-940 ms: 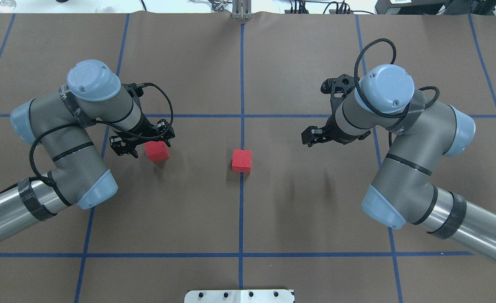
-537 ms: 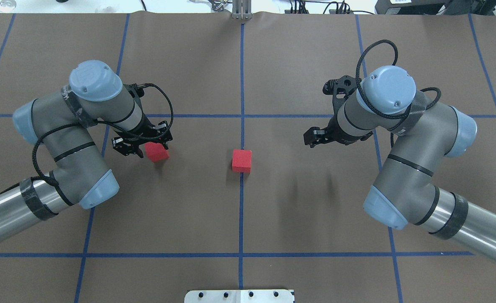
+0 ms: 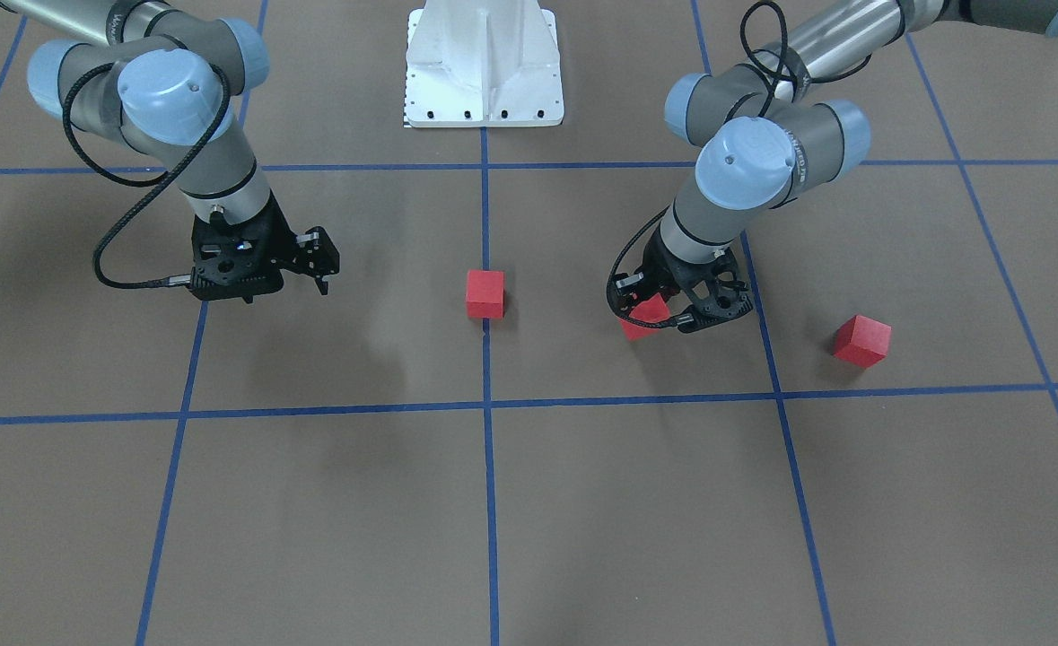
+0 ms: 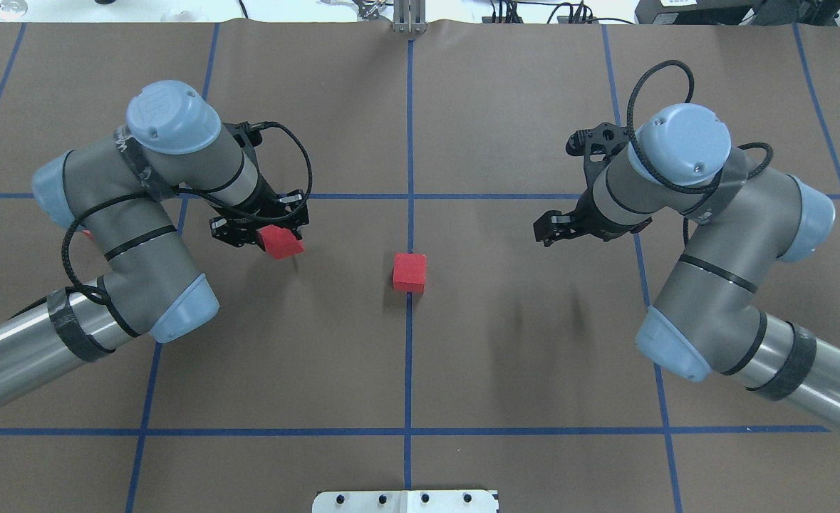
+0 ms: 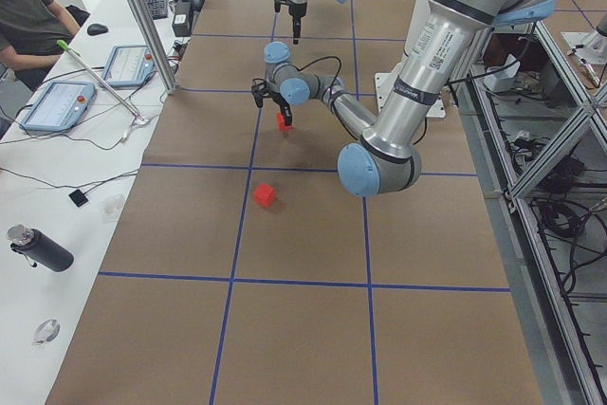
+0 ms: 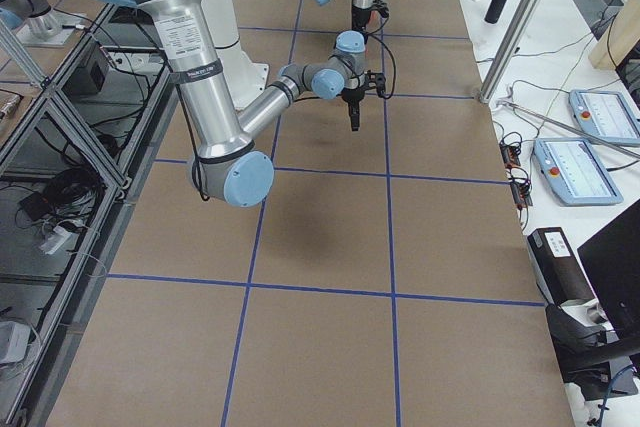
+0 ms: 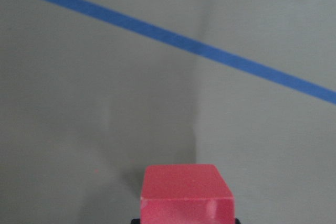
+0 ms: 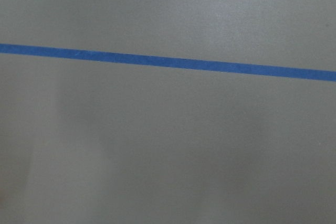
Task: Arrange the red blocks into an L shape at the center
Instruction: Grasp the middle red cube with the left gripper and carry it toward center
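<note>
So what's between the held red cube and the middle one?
Nothing; overhead, only bare matte brown table separates held small red cube from centre cube.

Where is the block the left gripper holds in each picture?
Front-facing: held block right of centre.
Overhead: held block left of centre.
Exterior left: held block upper middle.
Exterior right: too small to tell.
Left wrist: held block bottom centre.
Right wrist: not in it.
Shared landmark: middle block on blue line.

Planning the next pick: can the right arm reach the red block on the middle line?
Probably yes: bare table lies between the right gripper and that block; the left gripper holds another block well aside.
</note>
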